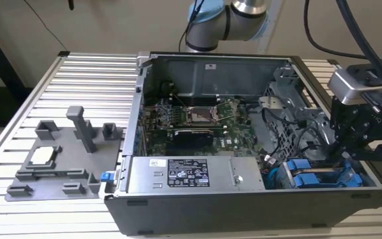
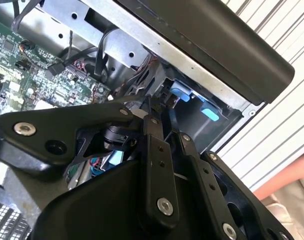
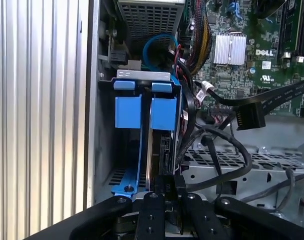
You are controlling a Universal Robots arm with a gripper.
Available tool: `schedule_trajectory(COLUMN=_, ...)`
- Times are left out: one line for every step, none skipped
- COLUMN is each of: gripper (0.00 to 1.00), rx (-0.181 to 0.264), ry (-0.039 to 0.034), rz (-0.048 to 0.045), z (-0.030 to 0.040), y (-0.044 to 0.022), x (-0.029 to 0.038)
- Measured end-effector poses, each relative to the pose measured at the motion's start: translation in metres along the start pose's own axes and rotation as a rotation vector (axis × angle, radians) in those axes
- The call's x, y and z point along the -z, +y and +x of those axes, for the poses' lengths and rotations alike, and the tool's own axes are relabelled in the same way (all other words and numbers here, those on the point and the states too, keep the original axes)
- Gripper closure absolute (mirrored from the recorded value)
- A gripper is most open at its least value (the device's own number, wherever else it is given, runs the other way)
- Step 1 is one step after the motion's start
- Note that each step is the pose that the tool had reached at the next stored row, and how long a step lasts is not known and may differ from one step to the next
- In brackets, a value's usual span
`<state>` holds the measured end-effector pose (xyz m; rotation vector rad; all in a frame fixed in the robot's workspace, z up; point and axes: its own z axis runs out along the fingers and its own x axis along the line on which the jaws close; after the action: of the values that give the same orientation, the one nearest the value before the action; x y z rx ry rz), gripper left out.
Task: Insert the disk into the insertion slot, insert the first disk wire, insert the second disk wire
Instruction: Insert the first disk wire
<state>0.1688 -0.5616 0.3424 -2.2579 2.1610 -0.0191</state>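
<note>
First wrist view, closest in: gripper (image 3: 169,194) with fingers (image 3: 153,212) drawn narrow, pinched on the black plug of a disk wire (image 3: 171,182). Can't tell which of the two wires. Plug sits right at the end of the disk (image 3: 164,114); touching or just short, can't call it. Seeing the disk edge-on, blue carrier around it, seated in the insertion slot (image 3: 104,140), handle tabs close against the cage's metal rim. Just beside it in the same grey cage, a second blue carrier (image 3: 127,111); looks like bare frame. Past the cage: loose black cables (image 3: 247,157), a flat black connector (image 3: 249,117) hanging free, then the green motherboard (image 3: 219,22) with a finned silver heatsink (image 3: 231,48).

Second wrist view: same narrow pinch, fingertips reaching in toward the blue tabs under the case's black edge.

Exterior view: gripper (image 1: 350,152) low over the case corner at the exterior view's right, just above the blue carriers. Black computer case (image 1: 244,214) lying open on a ribbed aluminium table (image 1: 91,79). Grey labelled power-supply box (image 1: 191,174) along the near wall, beside the drive cage. Grey fixture block (image 1: 58,159) on the table at the exterior view's left, well apart from the gripper. Farthest back, arm's base joint (image 1: 224,20) behind the case.
</note>
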Motion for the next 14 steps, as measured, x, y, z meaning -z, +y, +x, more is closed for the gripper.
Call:
schedule_trajectory(gripper=0.81, rx=-0.005, ry=0.0001, rz=0.0, z=0.0, y=0.0, x=-0.0002)
schedule_trajectory(gripper=0.81, rx=-0.011, ry=0.0001, rz=-0.0001, z=0.0, y=0.0, x=-0.0004)
schedule_trajectory(gripper=0.81, rx=-0.017, ry=0.0003, rz=-0.0001, z=0.0, y=0.0, x=-0.0006)
schedule_trajectory(gripper=0.81, rx=-0.023, ry=0.0004, rz=-0.0001, z=0.0, y=0.0, x=-0.0008)
schedule_trajectory(gripper=0.81, rx=-0.029, ry=0.0005, rz=-0.0001, z=0.0, y=0.0, x=-0.001)
schedule_trajectory(gripper=0.81, rx=-0.034, ry=0.0006, rz=-0.0002, z=0.0, y=0.0, x=-0.0011)
schedule_trajectory(gripper=0.81, rx=-0.039, ry=0.0008, rz=-0.0003, z=0.0, y=0.0, x=-0.0013)
schedule_trajectory(gripper=0.81, rx=-0.043, ry=0.0008, rz=-0.0004, z=0.0, y=0.0, x=-0.0014)
schedule_trajectory(gripper=0.81, rx=-0.047, ry=0.001, rz=-0.0007, z=0.0, y=0.0, x=-0.0015)
schedule_trajectory(gripper=0.81, rx=-0.051, ry=0.001, rz=-0.001, z=0.0, y=0.0, x=-0.0017)
schedule_trajectory(gripper=0.81, rx=-0.054, ry=0.0011, rz=-0.0012, z=0.0, y=0.0, x=-0.0019)
schedule_trajectory(gripper=0.81, rx=-0.057, ry=0.001, rz=-0.0015, z=0.0001, y=0.0, x=-0.0021)
schedule_trajectory(gripper=0.81, rx=-0.06, ry=0.0007, rz=-0.0018, z=0.0001, y=0.0, x=-0.0026)
schedule_trajectory(gripper=0.81, rx=-0.063, ry=0.0009, rz=-0.0022, z=0.0002, y=0.0001, x=-0.0028)
